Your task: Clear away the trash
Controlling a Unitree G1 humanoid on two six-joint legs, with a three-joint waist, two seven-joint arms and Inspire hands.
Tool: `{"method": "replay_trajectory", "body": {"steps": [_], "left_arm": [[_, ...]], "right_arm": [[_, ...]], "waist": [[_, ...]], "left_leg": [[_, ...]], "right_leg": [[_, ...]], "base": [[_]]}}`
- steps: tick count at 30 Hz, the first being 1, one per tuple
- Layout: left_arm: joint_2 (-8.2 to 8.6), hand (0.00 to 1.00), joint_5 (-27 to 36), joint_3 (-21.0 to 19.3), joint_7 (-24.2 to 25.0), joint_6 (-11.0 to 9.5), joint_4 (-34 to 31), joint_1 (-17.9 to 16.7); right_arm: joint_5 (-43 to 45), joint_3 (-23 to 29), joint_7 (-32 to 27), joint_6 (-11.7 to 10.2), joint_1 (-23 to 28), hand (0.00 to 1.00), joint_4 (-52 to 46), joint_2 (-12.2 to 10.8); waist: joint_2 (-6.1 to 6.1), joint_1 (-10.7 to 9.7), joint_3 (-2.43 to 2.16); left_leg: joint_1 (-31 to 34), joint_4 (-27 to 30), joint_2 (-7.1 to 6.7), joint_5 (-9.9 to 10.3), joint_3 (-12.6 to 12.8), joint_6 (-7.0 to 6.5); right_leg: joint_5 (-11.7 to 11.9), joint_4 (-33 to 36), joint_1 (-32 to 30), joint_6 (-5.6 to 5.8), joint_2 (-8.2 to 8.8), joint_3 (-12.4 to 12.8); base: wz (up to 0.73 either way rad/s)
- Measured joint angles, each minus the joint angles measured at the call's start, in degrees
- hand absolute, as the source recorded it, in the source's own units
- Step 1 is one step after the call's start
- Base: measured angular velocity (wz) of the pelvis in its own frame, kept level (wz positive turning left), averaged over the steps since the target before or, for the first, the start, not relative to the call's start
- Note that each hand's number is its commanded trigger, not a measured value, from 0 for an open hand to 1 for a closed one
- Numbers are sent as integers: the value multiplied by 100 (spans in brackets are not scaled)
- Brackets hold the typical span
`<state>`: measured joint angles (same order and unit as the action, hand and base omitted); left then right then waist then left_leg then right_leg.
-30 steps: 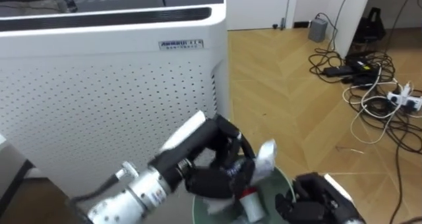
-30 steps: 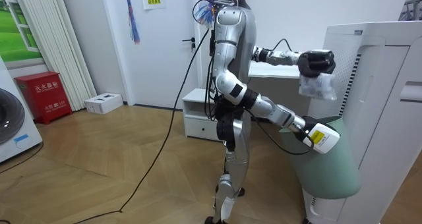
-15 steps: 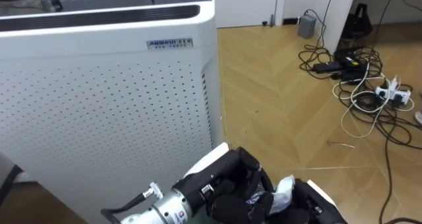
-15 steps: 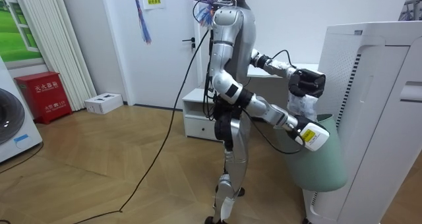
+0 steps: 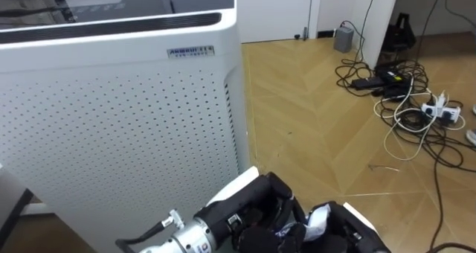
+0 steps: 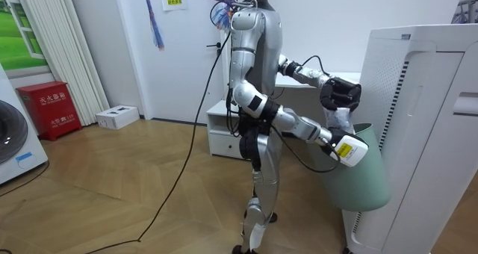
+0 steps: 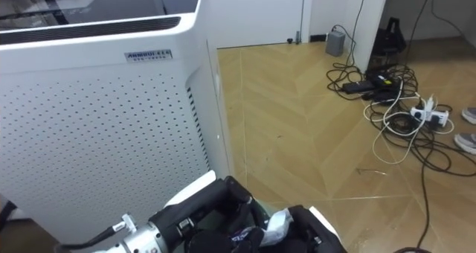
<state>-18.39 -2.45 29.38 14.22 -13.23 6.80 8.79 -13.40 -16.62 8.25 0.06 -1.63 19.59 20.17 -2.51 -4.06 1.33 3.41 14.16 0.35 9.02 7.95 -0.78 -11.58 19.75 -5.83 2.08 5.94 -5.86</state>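
Note:
The garbage, a crumpled clear plastic bag (image 5: pixel 318 217), is held in my left hand (image 5: pixel 260 225), whose dark fingers are curled round it at the bottom of the eye views. In the room view the same left hand (image 6: pixel 340 93) holds the bag (image 6: pixel 340 119) just above the mouth of a pale green bin (image 6: pixel 367 181) that my right hand holds up, tilted, in front of the white appliance. My right hand (image 6: pixel 348 150) grips the bin's upper side; it shows beside the bag (image 7: pixel 277 222) as a dark shape (image 5: pixel 355 231), with its fingers hidden.
A tall white perforated appliance (image 5: pixel 111 126) stands right in front of me. Cables and a power strip (image 5: pixel 416 108) lie on the wooden floor to my right. A low white cabinet (image 6: pixel 220 131) stands behind me by the wall.
My left hand has come down and back toward me with the bag, from above the bin to its mouth. The eye views have shifted with my head.

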Motion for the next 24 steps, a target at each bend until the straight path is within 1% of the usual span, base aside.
{"method": "replay_trajectory", "body": {"steps": [5, 6, 7, 8, 11, 19, 24], "left_arm": [[-2, 100, -61, -1, -2, -1, 0, -2], [-2, 85, -61, -1, -2, 0, 0, -2], [-3, 15, -61, -1, -2, 0, 0, -2], [-4, 0, -61, -1, -2, 0, 0, -2], [-22, 0, -100, -16, -2, 0, -1, -2], [-76, 0, -186, -38, -10, 0, 0, -5], [-78, 0, -221, -38, -11, 0, 0, -8]], "right_arm": [[-5, -1, 9, 0, 0, 100, 0, -8], [-5, -1, 9, 0, 0, 100, 0, -8], [-5, -1, 9, 0, 0, 100, 0, -8], [-5, -1, 9, 0, 0, 100, 0, -6], [-5, 0, 8, 0, 0, 100, 0, -4], [-10, 0, 4, 0, 0, 100, 0, 28], [-11, 0, 18, 0, 0, 100, -1, 27]], "waist": [[38, 2, -5], [48, 1, -4], [62, 1, -6], [76, 3, -7], [94, 22, -5], [94, 126, -6], [94, 131, -6]], "left_leg": [[-6, -39, -8, -1, 5, 0], [-7, -40, -9, -1, 5, 0], [-6, -41, -9, -1, 5, 0], [-3, -41, -9, -1, 5, 0], [-4, -47, -11, -1, 5, 0], [-13, -48, -11, -1, 5, 0], [-13, -47, -11, -1, 0, 0]], "right_leg": [[-1, -4, -1, -1, -3, 51], [-1, -2, -2, -1, -4, 57], [-1, -5, -2, -1, -4, 59], [-1, -4, -2, -1, -4, 59], [-1, -13, -19, 0, -5, 77], [-1, -25, -18, 0, -7, 88], [-2, -21, -19, 1, -7, 88]], "base": [[-5], [-3], [0], [0], [0], [0], [0]]}}
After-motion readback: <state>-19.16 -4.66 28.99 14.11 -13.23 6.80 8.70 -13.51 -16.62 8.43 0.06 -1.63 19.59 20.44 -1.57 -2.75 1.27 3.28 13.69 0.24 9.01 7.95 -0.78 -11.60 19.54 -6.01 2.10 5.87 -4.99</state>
